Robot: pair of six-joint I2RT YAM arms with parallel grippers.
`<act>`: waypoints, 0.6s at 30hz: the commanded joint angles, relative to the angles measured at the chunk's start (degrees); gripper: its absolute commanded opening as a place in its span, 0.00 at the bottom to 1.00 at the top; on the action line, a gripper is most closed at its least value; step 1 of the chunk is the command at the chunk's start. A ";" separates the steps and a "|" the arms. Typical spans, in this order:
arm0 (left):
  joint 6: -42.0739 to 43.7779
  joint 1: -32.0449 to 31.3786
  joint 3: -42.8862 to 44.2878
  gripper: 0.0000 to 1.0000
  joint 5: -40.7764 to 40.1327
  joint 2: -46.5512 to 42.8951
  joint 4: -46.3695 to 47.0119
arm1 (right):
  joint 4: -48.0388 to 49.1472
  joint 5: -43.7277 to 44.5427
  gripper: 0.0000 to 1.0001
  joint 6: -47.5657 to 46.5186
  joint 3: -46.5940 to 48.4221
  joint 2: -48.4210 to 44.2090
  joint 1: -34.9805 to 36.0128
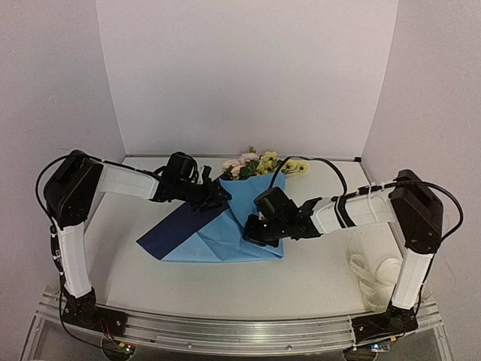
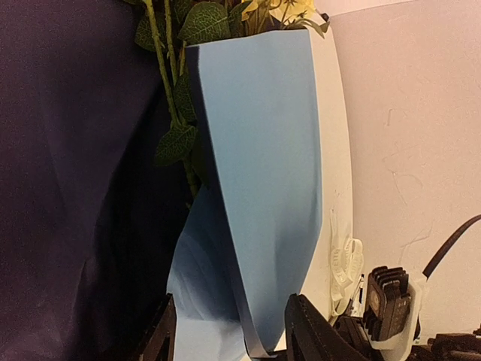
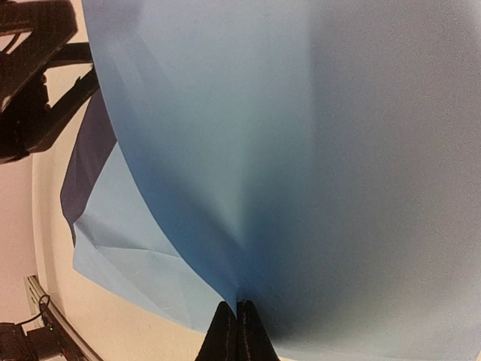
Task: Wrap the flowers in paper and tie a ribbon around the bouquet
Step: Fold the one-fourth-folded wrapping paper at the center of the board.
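The paper [image 1: 218,239] lies mid-way across the worktop [image 1: 301,282], folded over the flowers [image 1: 252,164] (blossoms poke out at the far end). The right jaws, pressed together, pinch its raised flap; the left jaws stand spread astride its left fold. The ribbon [image 1: 373,272] lies looped at the near right.

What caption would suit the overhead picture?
Blue paper folded over flowers, right claw pinching it, ribbon lying aside.

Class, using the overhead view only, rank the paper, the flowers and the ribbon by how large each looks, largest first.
1. paper: by far the largest.
2 and 3, not ranked: flowers and ribbon. The blossoms showing above the paper and the loose ribbon heap look about alike.
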 commanded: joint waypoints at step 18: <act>3.90 0.03 7.49 0.00 -0.17 5.64 1.04 | -1.66 -0.05 0.06 -1.59 2.79 0.37 0.93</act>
